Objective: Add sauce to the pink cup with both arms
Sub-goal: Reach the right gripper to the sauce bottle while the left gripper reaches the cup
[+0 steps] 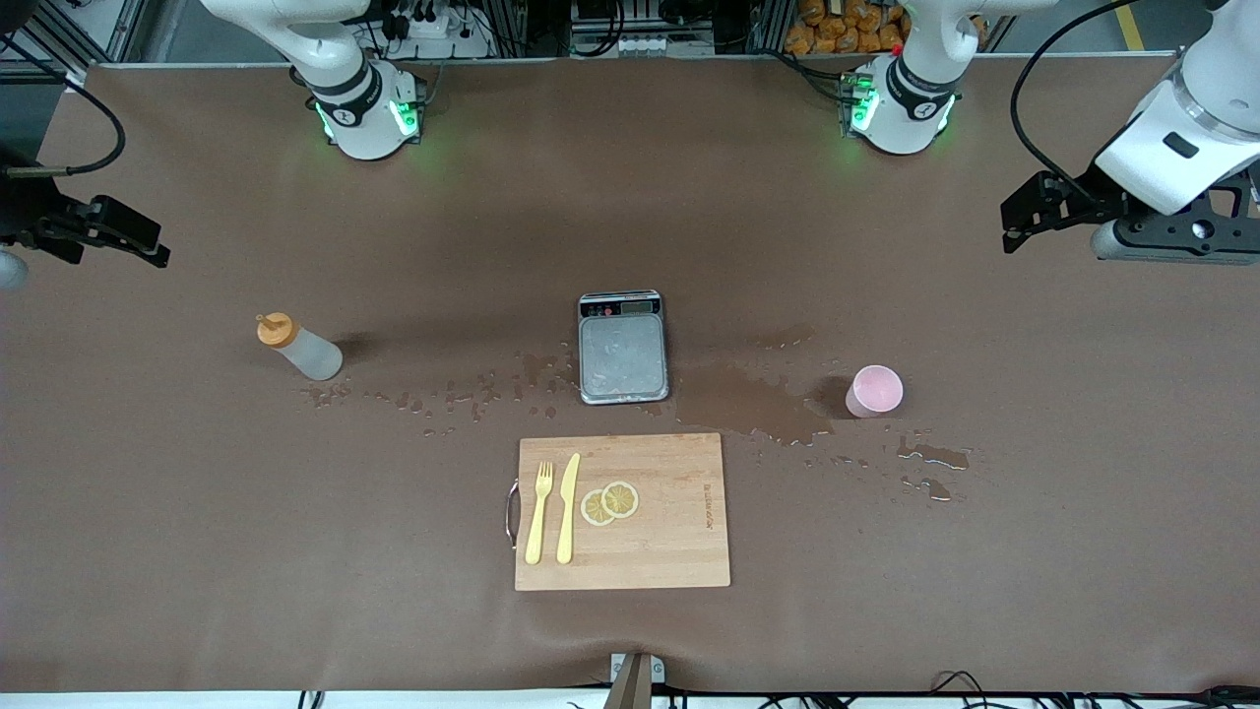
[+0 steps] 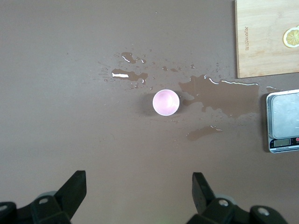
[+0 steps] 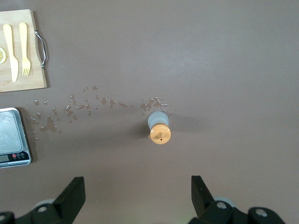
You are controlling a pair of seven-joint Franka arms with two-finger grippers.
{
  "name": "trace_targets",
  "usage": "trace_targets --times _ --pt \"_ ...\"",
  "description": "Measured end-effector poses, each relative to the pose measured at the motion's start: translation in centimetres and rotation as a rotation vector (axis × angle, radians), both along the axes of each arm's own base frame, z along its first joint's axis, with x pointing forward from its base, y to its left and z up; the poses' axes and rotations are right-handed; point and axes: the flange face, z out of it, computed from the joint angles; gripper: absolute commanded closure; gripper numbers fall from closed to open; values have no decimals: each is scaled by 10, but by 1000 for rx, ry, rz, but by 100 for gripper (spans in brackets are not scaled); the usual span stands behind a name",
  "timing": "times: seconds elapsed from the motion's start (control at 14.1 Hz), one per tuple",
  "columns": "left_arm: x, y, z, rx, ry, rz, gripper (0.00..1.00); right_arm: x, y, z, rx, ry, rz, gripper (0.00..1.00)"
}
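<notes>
So there's one sauce bottle [image 1: 298, 349] standing toward the right arm's end of the table, one pink cup [image 1: 873, 391] toward the left arm's end, plus one scale [image 1: 622, 346] between them and one cutting board [image 1: 622, 511] holding one fork [image 1: 538, 512], one knife [image 1: 567, 507] and two lemon slices [image 1: 609, 502]. Both arms hang high, the left gripper [image 2: 138, 192] spread wide and empty above the cup, the right gripper [image 3: 138, 192] the same above the bottle. The brown table cover [image 1: 197, 512] has wet splashes [image 1: 758, 409] around the scale and cup.

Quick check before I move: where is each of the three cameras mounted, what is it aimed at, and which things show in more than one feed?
Front view: high across the table, facing both arm bases; the left gripper and right gripper hang at the table's ends.
Left wrist view: looks down on the pink cup, open fingers in frame.
Right wrist view: looks down on the sauce, open fingers in frame.
Shared: scale and cutting board appear in all three.
</notes>
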Motion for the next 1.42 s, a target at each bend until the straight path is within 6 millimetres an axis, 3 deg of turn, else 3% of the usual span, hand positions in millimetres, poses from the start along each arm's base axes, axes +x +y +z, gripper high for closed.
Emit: trace_targets --times 0.64,0.99,1.42 --pt "0 0 0 -1 1 7 0 0 -3 2 -17 -6 -2 0" --pt "0 0 -2 0 5 9 0 5 -8 -7 -51 9 12 0" --pt "1 8 -15 5 32 24 0 22 -73 -44 68 56 -113 0"
